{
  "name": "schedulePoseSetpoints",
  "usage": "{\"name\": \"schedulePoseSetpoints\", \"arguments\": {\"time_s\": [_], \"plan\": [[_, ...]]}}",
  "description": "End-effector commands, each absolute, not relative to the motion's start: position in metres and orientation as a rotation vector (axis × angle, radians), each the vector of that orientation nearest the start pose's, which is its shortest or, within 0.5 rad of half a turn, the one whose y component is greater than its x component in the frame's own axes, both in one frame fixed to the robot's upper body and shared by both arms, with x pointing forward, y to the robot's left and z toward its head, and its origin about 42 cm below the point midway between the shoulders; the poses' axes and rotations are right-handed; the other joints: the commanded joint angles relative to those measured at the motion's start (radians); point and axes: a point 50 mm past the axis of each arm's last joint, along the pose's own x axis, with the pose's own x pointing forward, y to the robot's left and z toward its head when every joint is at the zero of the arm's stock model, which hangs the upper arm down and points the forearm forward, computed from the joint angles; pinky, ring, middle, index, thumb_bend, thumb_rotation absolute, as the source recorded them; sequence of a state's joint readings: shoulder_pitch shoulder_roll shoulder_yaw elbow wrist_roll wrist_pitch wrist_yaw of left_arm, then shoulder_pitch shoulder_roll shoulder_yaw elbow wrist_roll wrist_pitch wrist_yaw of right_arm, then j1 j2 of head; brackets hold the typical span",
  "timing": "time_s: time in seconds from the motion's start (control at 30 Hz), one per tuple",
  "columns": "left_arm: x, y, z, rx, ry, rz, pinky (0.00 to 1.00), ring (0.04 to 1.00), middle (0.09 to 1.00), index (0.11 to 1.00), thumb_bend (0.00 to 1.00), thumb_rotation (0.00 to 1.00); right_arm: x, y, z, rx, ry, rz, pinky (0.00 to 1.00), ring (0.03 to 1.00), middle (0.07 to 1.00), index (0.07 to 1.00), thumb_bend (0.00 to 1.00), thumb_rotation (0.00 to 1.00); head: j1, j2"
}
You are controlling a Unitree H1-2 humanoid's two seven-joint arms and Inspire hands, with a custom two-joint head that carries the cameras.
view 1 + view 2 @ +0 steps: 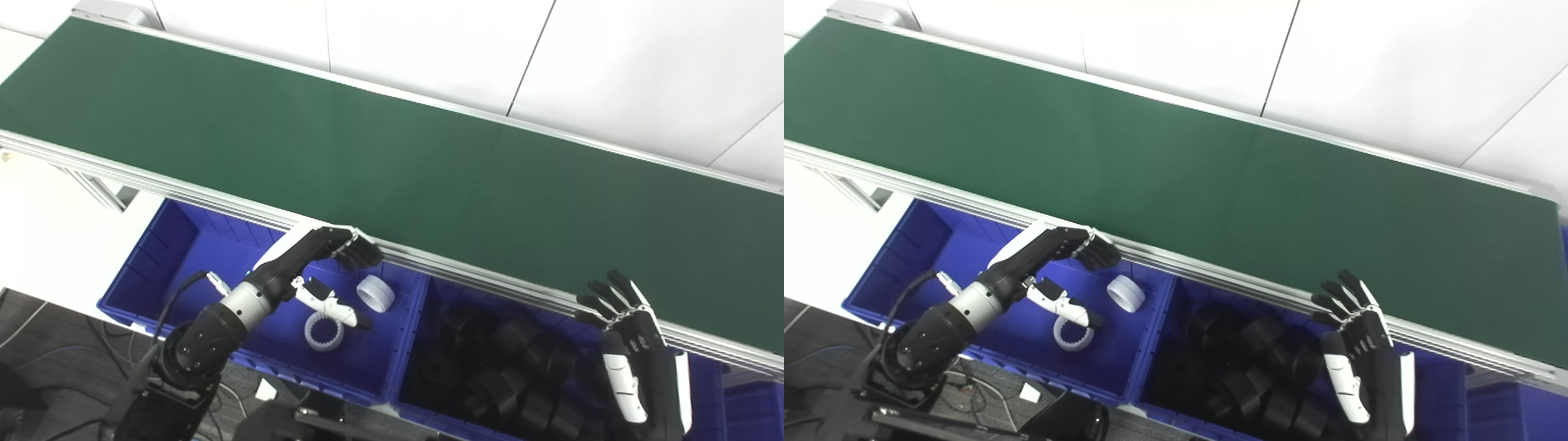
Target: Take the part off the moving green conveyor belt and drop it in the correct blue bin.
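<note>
The green conveyor belt (367,153) runs from upper left to lower right and carries no part. My left hand (318,260) hovers open over the left blue bin (184,239), fingers curled slightly near the belt's front rail, holding nothing. Two white ring parts (376,293) (323,331) lie in that bin under the hand. My right hand (625,331) stands open with fingers spread, above the right blue bin (429,294) and just short of the belt's rail. That bin holds several black ring parts (508,367).
The belt's aluminium front rail (465,275) overhangs the bins' far edges. A white wall lies behind the belt. Another blue bin (753,410) shows at the far lower right. Cables and the robot's base (184,380) sit at the lower left.
</note>
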State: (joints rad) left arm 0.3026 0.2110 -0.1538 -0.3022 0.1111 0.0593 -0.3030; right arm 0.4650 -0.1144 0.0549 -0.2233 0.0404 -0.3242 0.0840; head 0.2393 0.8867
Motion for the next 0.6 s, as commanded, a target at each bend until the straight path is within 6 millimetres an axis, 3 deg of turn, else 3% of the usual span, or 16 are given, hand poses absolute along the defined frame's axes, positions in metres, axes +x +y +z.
{"name": "schedulePoseSetpoints", "arguments": {"time_s": [0.0,0.2,0.57], "plan": [[0.177,0.224,0.114,0.208,0.042,-0.417,0.68,0.724,0.761,0.738,1.0,0.06,0.129,-0.242,0.093,-0.079,-0.159,0.065,0.64,0.734,0.795,0.856,0.59,0.69,-0.002,-0.004],[0.177,0.214,0.117,0.102,0.024,-0.415,0.78,0.852,0.876,0.86,1.0,0.15,0.131,-0.238,0.09,-0.095,-0.152,0.076,0.64,0.735,0.794,0.853,0.6,0.7,-0.018,-0.031],[0.181,0.196,0.11,0.028,0.009,-0.434,0.81,0.865,0.876,0.87,1.0,0.18,0.13,-0.228,0.085,-0.105,-0.129,0.089,0.66,0.74,0.798,0.85,0.57,0.69,-0.094,-0.075]]}}
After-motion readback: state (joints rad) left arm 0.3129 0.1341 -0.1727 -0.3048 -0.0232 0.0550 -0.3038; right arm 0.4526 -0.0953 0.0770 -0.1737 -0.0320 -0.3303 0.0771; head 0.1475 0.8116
